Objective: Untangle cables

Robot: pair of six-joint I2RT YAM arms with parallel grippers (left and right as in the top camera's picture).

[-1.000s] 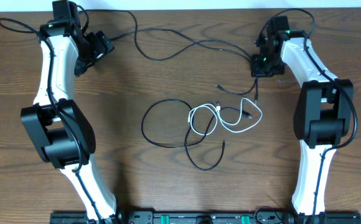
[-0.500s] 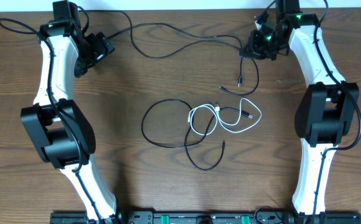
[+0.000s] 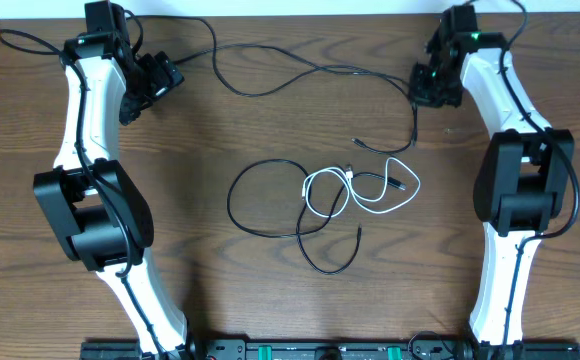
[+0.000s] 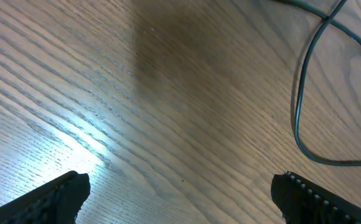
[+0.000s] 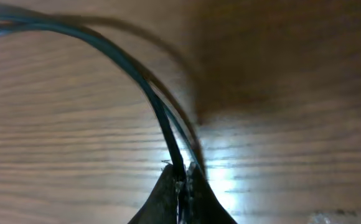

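At the table's far right, the right gripper (image 3: 432, 88) is pinched tight on 1 long black cable (image 3: 320, 67), which trails left across the wooden table (image 3: 270, 300) toward the left gripper (image 3: 160, 78). That one's fingers stand wide apart over bare wood, holding nothing. The other black cable (image 3: 230, 200) and the white cable (image 3: 307, 195) lie looped together mid-table.

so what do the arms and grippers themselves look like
The left arm and right arm match: white shells, bulky black joints, thin black cables along them. The left gripper and right gripper are black; a small green light glows on the right wrist.
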